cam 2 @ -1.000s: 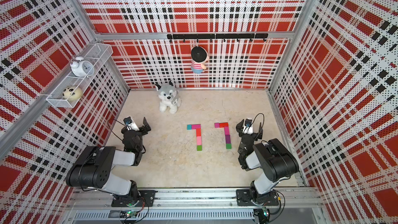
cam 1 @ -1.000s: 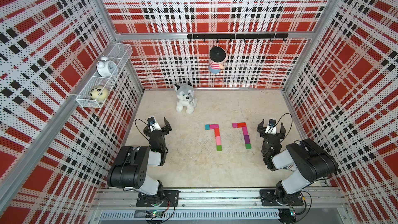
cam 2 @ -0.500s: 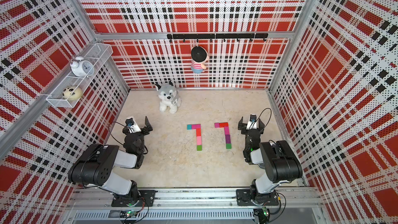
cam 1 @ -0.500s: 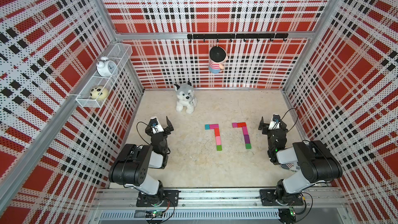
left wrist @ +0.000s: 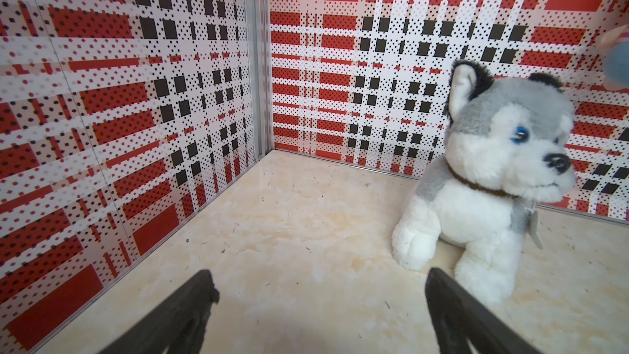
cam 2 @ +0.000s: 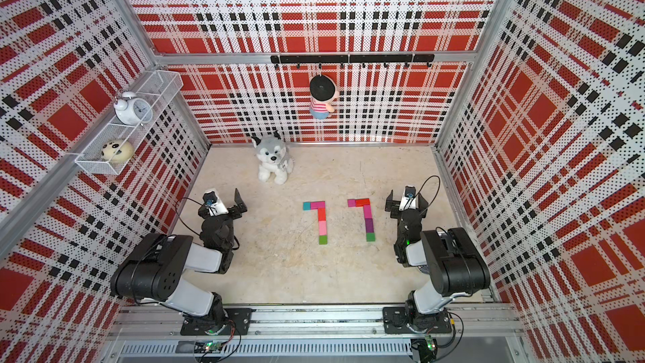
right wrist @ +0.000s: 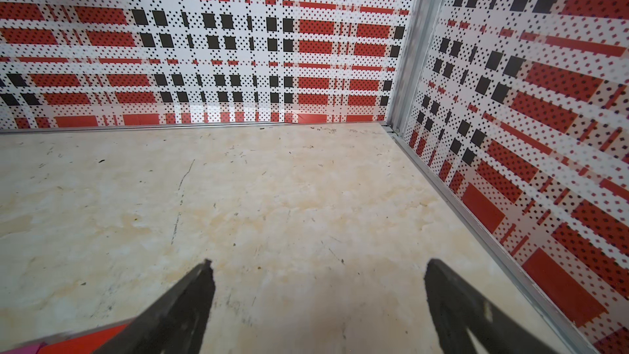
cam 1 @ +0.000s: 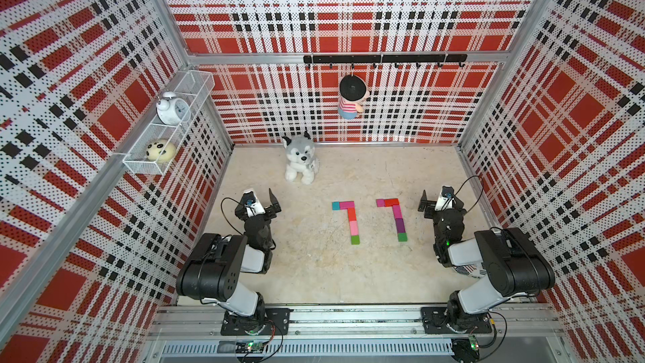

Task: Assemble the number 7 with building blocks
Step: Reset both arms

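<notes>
Nearest the camera head, an aluminium base rail (cam 1: 349,316) carries both arms.

Left gripper (left wrist: 320,279): jaws spread fully apart with nothing between them, held over bare tabletop (cam 1: 314,274) close to the left wall.

Right gripper (right wrist: 320,263): jaws likewise spread wide and empty, close to the right wall.

Between the two grippers, ten building blocks lie flat on the tabletop as two separate figures, side by side, touched by neither gripper.

- Left number 7 (cam 1: 352,221): a teal square (cam 1: 335,206) and a magenta block (cam 1: 346,204) form the top bar. Red, pink and green blocks run down the stem.
- Right number 7 (cam 1: 398,219): a magenta square (cam 1: 380,202) and a red-orange block (cam 1: 391,202) form the top bar. Magenta, purple and green blocks form the stem. A strip of the red-orange block shows at the edge of the right wrist view, beside one finger.

Beyond the figures, a plush husky (cam 1: 299,164) sits upright near the back wall.

On the back wall, a doll (cam 1: 350,99) hangs from a black hook rail (cam 1: 384,59).

On the left wall, a white wire shelf (cam 1: 195,85) holds an alarm clock (cam 1: 172,110) and a round spotted plush (cam 1: 160,150).
</notes>
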